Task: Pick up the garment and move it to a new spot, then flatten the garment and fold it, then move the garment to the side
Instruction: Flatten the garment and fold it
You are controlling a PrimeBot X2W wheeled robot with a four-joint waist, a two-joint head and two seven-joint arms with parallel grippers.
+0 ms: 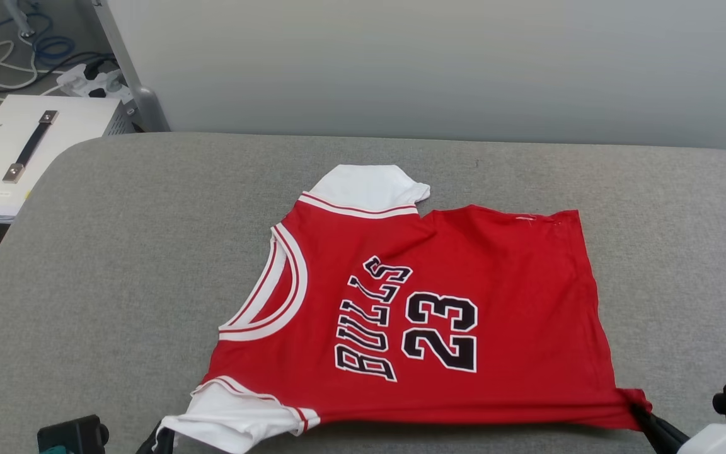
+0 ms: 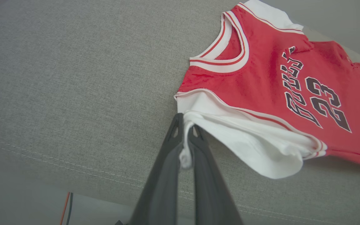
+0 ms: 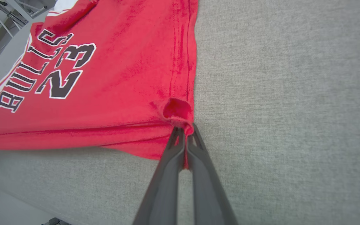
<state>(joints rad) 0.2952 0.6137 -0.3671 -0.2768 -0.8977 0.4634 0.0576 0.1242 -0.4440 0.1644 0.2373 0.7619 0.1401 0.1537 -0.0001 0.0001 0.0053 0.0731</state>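
The garment is a red jersey with white sleeves, lying front up on the grey table, its black "BULLS 23" print facing me. Its collar points left and its hem right. My left gripper is shut on the edge of the near white sleeve; in the head view it sits at the lower left. My right gripper is shut on the near red hem corner, at the lower right in the head view. The near edge is stretched between both grippers.
A pale wall stands behind the table. Off the table's far left corner are a white box with a black handle and cables with a power strip on the floor. Bare grey cloth surrounds the jersey.
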